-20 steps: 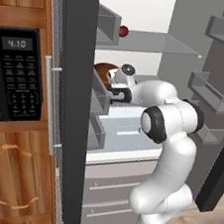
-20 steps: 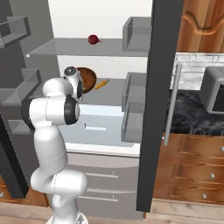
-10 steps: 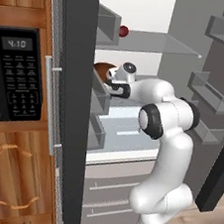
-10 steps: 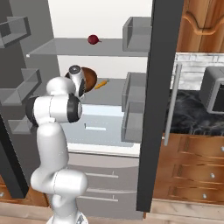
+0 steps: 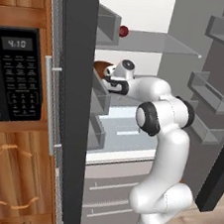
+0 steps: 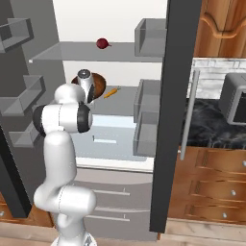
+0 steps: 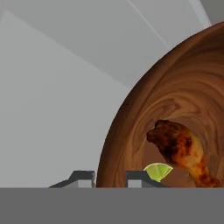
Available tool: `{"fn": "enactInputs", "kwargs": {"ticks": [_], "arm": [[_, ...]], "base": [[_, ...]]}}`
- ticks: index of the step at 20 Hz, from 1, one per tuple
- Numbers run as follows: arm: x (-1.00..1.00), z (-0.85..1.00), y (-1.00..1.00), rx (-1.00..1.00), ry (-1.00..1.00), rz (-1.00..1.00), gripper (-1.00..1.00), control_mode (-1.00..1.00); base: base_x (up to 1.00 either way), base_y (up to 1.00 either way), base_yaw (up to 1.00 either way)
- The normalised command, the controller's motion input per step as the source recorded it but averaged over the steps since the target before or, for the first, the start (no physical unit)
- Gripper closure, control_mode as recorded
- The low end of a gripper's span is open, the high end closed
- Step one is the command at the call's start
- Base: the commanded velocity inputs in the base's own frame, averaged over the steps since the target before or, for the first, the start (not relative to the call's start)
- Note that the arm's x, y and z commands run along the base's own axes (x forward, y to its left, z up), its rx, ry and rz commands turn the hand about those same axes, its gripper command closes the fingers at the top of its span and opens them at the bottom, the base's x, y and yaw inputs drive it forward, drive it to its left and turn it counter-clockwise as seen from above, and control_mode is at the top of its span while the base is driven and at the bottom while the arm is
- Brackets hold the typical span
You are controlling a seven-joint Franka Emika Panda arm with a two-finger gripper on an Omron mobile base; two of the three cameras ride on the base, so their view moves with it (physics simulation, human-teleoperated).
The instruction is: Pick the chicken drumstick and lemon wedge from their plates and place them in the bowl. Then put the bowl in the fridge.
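The reddish-brown wooden bowl (image 7: 175, 96) holds the chicken drumstick (image 7: 181, 148) and the lemon wedge (image 7: 158, 171). My gripper (image 7: 110, 177) is shut on the bowl's rim, one finger inside and one outside. The bowl (image 5: 101, 65) is inside the open fridge (image 5: 158, 41) at the middle shelf's height, partly hidden by a door bin and my hand. From the right, the bowl (image 6: 99, 84) shows behind the hand, over the middle shelf of the fridge (image 6: 178, 96). The plates are out of view.
A small dark red item (image 6: 102, 43) lies on the upper glass shelf. An orange item (image 6: 111, 92) lies on the middle shelf right of the bowl. Grey door bins (image 5: 213, 97) line both open doors. A black microwave (image 5: 13, 78) sits in the left cabinet.
The hand has moved slightly deeper into the fridge, carrying the bowl with it. The grip is unchanged.
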Motion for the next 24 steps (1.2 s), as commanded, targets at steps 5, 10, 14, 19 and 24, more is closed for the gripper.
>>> {"fn": "enactInputs", "kwargs": {"ticks": [5, 10, 14, 19, 24], "arm": [[0.19, -0.04, 0.08, -0.02, 0.01, 0.03, 1.0, -1.0], [0.07, -0.08, 0.04, -0.02, 0.0, 0.01, -1.0, -1.0], [-0.02, -0.01, -0.03, 0.0, 0.0, 0.02, -1.0, -1.0], [-0.18, 0.13, -0.13, 0.01, -0.03, 0.0, -1.0, -1.0], [-0.42, 0.06, -0.11, 0.05, -0.05, 0.0, -1.0, -1.0]], "base": [[0.0, 0.0, 0.0], [0.0, 0.0, 0.0], [0.0, 0.0, 0.0], [0.0, 0.0, 0.0], [0.0, 0.0, 0.0]]}}
